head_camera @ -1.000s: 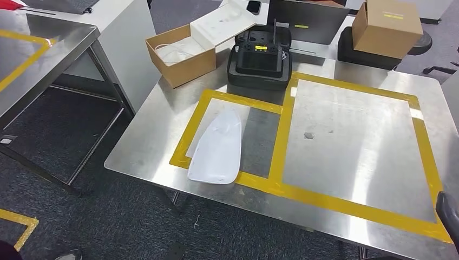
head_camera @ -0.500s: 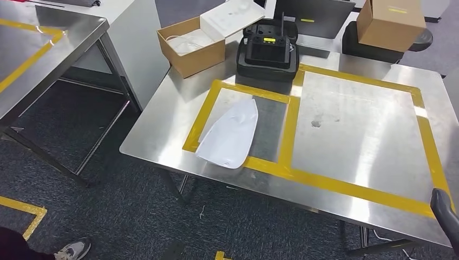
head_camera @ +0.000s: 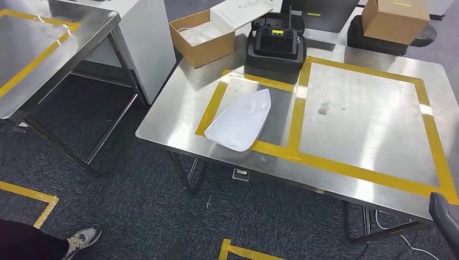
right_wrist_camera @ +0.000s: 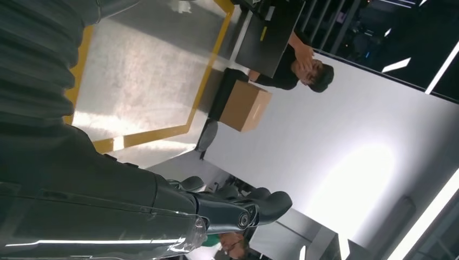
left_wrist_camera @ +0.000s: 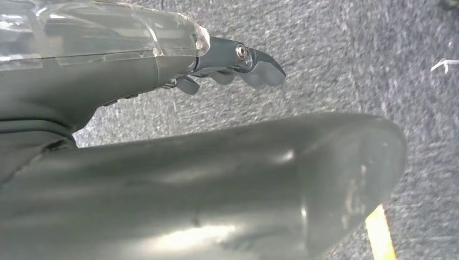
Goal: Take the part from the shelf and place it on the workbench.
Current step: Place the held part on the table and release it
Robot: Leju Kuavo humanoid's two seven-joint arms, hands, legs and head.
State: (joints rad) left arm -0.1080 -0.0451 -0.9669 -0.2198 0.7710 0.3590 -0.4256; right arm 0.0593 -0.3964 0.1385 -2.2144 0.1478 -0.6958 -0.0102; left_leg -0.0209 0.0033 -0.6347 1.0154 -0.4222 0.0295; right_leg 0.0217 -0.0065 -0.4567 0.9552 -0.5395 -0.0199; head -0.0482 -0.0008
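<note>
The white boat-shaped part [head_camera: 240,121] lies flat on the steel workbench [head_camera: 173,114], inside the smaller yellow-taped rectangle [head_camera: 212,104], its blunt end near the front tape. Nothing touches it. A dark piece of my right hand [head_camera: 445,219] shows low at the right, off the bench's front corner. In the right wrist view my right hand [right_wrist_camera: 162,200] holds nothing, its dark fingers [right_wrist_camera: 243,211] loosely apart. My left hand [left_wrist_camera: 162,141] hangs over grey carpet, fingers [left_wrist_camera: 246,65] free and holding nothing.
An open cardboard box [head_camera: 201,38], a black case with a controller [head_camera: 275,49] and a closed carton [head_camera: 394,19] stand at the bench's back. A second steel table [head_camera: 48,49] is at left. A person's shoe [head_camera: 81,238] is on the carpet; another person [right_wrist_camera: 303,65] sits beyond.
The whole picture has shifted: the camera has drawn back and swung left, so the bench sits higher and further right. The part has turned clockwise on the bench.
</note>
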